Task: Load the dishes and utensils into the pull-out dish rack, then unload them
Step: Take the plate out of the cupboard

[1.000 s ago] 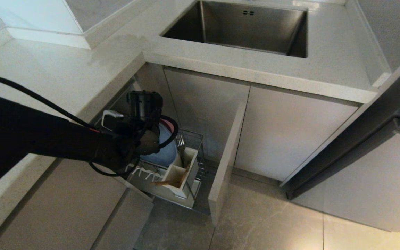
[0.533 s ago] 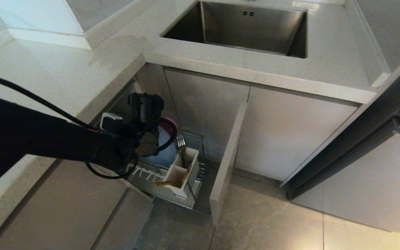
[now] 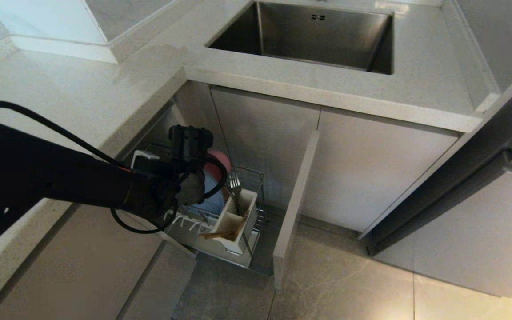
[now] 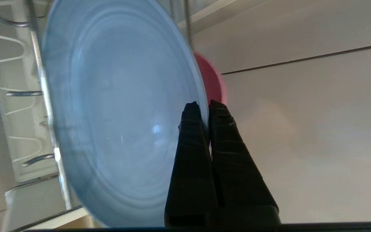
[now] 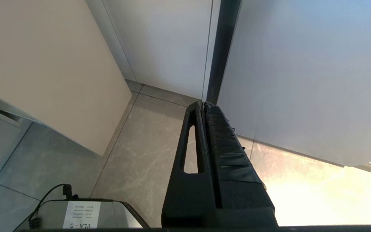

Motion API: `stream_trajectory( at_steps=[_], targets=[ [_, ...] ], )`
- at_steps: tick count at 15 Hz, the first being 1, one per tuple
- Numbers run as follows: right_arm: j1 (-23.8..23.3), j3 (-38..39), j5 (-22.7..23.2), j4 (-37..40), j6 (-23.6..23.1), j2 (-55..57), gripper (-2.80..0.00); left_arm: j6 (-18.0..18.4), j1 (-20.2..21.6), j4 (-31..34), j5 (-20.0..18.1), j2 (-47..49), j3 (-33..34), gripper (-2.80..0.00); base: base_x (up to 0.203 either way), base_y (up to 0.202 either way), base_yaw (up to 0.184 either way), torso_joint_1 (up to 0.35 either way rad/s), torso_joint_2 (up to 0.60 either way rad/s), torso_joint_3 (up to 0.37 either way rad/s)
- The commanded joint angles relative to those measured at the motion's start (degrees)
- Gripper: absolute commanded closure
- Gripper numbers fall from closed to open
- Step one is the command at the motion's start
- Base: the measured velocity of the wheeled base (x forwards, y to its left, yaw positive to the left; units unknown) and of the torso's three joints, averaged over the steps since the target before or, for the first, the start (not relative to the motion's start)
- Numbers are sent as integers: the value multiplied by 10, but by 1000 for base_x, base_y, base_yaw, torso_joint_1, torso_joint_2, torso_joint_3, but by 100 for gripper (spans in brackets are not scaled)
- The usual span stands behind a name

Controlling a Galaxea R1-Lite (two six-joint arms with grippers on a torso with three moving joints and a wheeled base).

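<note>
My left gripper (image 4: pixel 204 108) is shut on the rim of the blue plate (image 4: pixel 118 112), which stands on edge in the pull-out dish rack (image 3: pixel 256 178). The pink bowl (image 4: pixel 211 80) stands just behind the plate, and its top shows past my left wrist (image 3: pixel 218 160). A fork (image 3: pixel 234 183) and the wooden chopsticks (image 3: pixel 227 232) stick out of the white utensil box (image 3: pixel 240 213). White prongs (image 4: pixel 14 96) line the rack beside the plate. My right gripper (image 5: pixel 203 104) is shut and empty, pointing down at the floor, out of the head view.
The rack's beige front panel (image 3: pixel 294 200) juts out over the tiled floor (image 3: pixel 336 284). The steel sink (image 3: pixel 309 35) is set in the white countertop (image 3: pixel 82 98) above. Cabinet doors (image 3: pixel 362 169) stand to the right of the rack.
My left arm has shifted a little to the right and lower with the plate, so more of the pink bowl shows. The rack and its panel have slid slightly the same way.
</note>
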Motion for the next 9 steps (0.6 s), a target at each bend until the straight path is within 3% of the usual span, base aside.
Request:
stream_trajectory(
  at_steps=[1,9],
  targets=[
    [0,0,0,0,0,0,0,-7,1,5,2,5,0,0,0,0,0,0,0,0],
    [0,0,0,0,0,0,0,-34,2,26,2,9,-5,0,0,0,0,0,0,0]
  ],
)
